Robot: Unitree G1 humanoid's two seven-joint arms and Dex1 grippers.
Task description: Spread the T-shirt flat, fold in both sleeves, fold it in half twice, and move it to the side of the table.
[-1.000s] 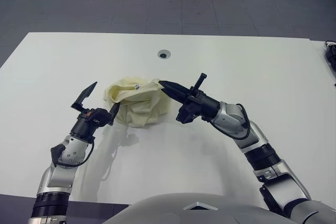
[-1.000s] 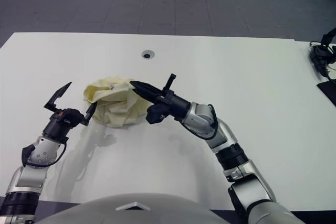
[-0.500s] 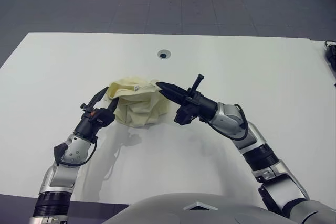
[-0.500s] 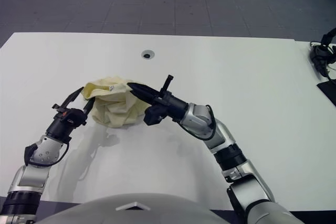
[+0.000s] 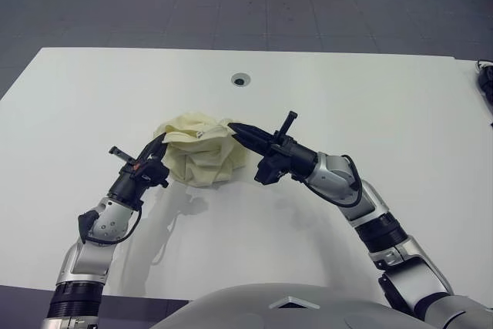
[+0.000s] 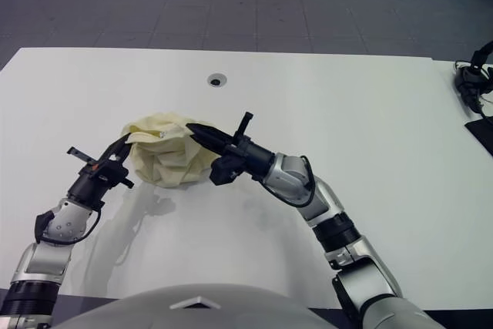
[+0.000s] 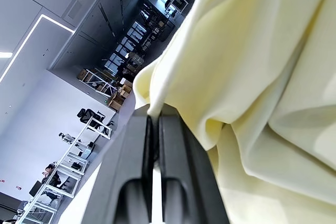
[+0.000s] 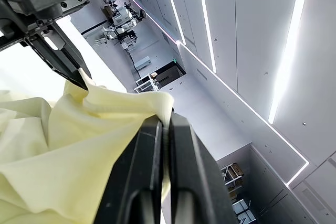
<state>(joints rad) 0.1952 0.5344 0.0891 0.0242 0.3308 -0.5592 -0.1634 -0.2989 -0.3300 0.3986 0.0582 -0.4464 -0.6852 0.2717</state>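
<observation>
A pale yellow T-shirt lies crumpled in a heap on the white table, left of centre. My left gripper is shut on the heap's left edge; the left wrist view shows the cloth pinched between its closed fingers. On the heap's right edge my right gripper is shut, and a fold of the cloth is clamped between its fingers. The left gripper also appears farther off in the right wrist view, holding the cloth's other side.
A round cable hole sits in the table behind the heap. Dark cables lie at the table's right edge. Bare table surface stretches to the right and front of the shirt.
My left gripper, open a second ago beside the heap, has closed onto the shirt's left edge. The right gripper has shifted slightly left, still holding the cloth.
</observation>
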